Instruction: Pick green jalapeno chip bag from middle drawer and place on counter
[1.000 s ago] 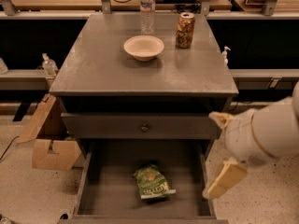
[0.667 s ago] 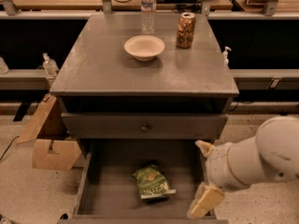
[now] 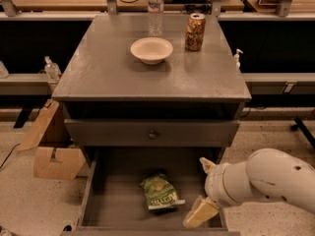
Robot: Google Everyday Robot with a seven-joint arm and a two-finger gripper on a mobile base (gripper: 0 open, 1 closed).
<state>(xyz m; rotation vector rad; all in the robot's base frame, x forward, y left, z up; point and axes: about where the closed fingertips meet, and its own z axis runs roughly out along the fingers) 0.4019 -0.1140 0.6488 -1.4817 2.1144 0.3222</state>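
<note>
The green jalapeno chip bag [image 3: 158,192] lies flat on the floor of the open middle drawer [image 3: 106,208], near its centre, white band toward the front. My gripper [image 3: 201,191] hangs over the drawer's right side, just right of the bag and apart from it. One cream finger [image 3: 200,213] points down-left toward the drawer's front; the other fingertip [image 3: 205,164] shows above it. The white arm [image 3: 266,180] comes in from the right. The counter [image 3: 147,77] is the grey cabinet top above.
On the counter stand a cream bowl [image 3: 151,50], a brown-gold can [image 3: 195,32] and a clear water bottle [image 3: 155,4] at the back. A closed drawer front with a round knob [image 3: 152,134] is above the open drawer. A cardboard box [image 3: 54,154] sits on the floor left.
My arm and gripper have moved left and down, from beside the cabinet's right edge to over the right part of the open drawer, closer to the bag. The bag has not moved.
</note>
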